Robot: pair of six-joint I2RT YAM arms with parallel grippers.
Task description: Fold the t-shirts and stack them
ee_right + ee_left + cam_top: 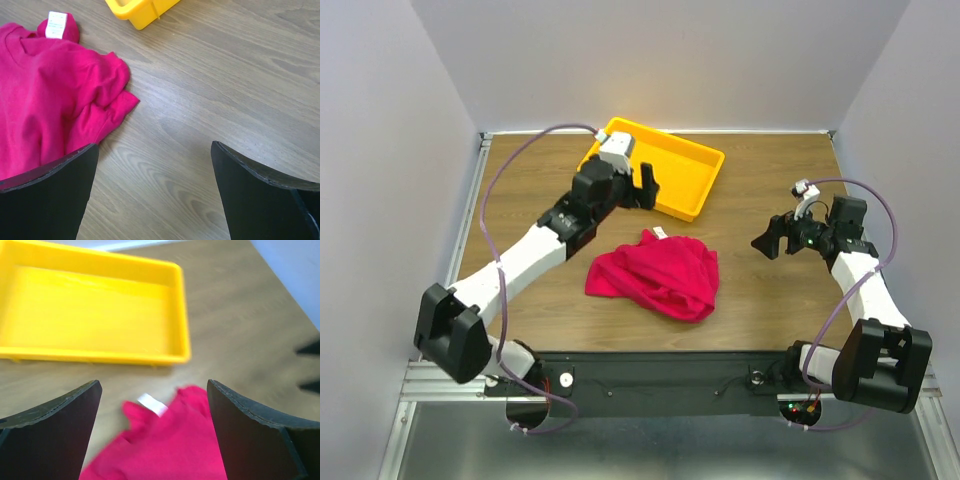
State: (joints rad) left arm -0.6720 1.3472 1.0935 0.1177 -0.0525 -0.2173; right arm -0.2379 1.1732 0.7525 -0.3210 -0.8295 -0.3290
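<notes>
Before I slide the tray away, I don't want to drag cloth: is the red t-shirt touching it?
Apart. The left wrist view shows bare table between the t-shirt and the yellow tray.

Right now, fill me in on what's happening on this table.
Two robot arms are working on a red t-shirt, meant to be folded and stacked. The shirt lies crumpled, not yet folded, on the wooden table just in front of an empty yellow tray. Neither arm holds it. The left gripper hangs open by the tray above the shirt's neck-label end, and the right gripper is open too, off to the shirt's right over bare wood.
</notes>
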